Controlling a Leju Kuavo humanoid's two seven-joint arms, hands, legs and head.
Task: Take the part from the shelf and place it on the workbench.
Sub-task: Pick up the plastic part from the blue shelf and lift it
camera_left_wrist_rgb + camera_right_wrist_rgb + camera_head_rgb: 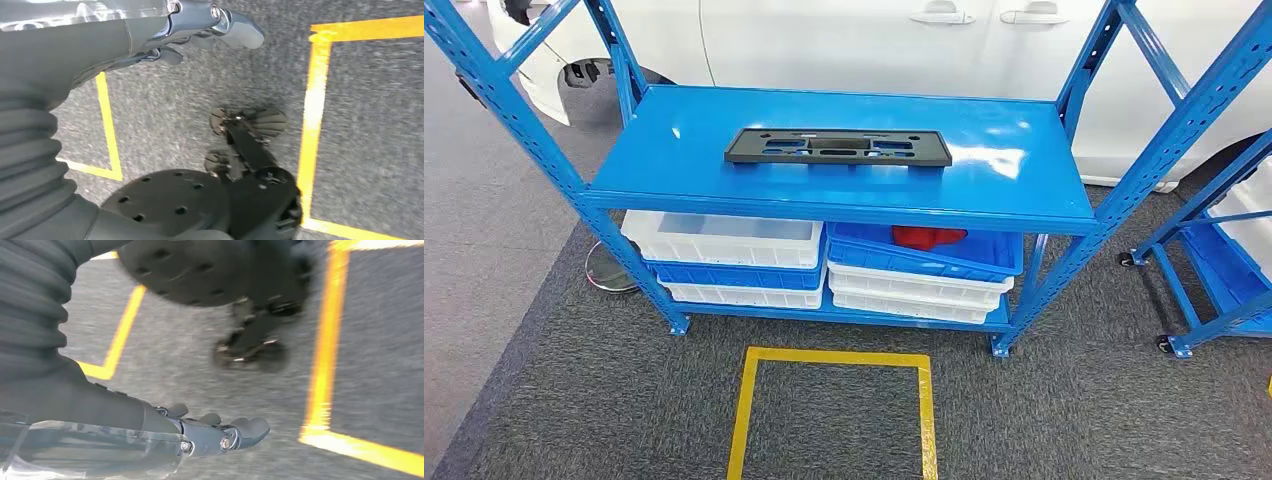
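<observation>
A flat black plastic part (838, 147) lies centre frame on the blue metal shelf (1024, 190) above grey carpet (1074, 420); the left hand (210, 30) and right hand (215, 432) hang empty, fingers loosely extended.

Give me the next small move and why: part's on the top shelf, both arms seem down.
Probably raise both arms toward the black part. It lies flat and untouched on the blue shelf, straight ahead in the head view. The left hand and right hand hang over the grey carpet with nothing in them, so reaching looks like the step to start with.

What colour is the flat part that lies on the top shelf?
The part is black or very dark grey, on the blue shelf; the head view shows it best.
</observation>
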